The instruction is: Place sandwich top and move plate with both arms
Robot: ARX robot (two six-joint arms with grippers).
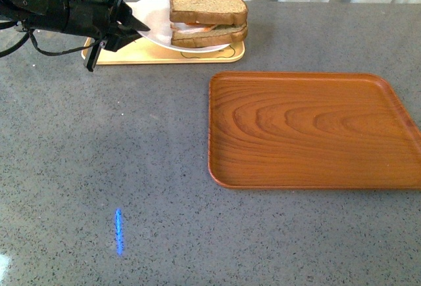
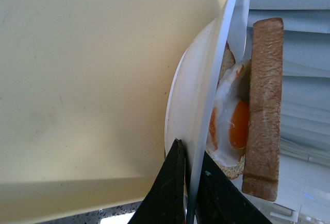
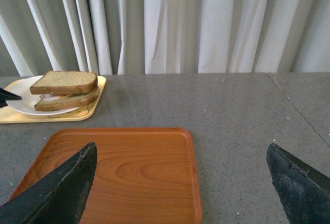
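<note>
Left hand (image 1: 139,27) gripping one plate (image 1: 154,15), right hand (image 3: 181,151) agape, one yellow tray (image 1: 141,53), one wooden tray (image 1: 309,128)

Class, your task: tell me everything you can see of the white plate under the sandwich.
The plate is round, shallow and glossy white, and looks like ceramic or plastic. It sits over the yellow tray at the far left of the table. It seems tilted, with the gripped side lifted. It carries a lower bread slice, a fried egg and the sandwich top. The left gripper is shut on its thin rim, one finger on each face.
</note>
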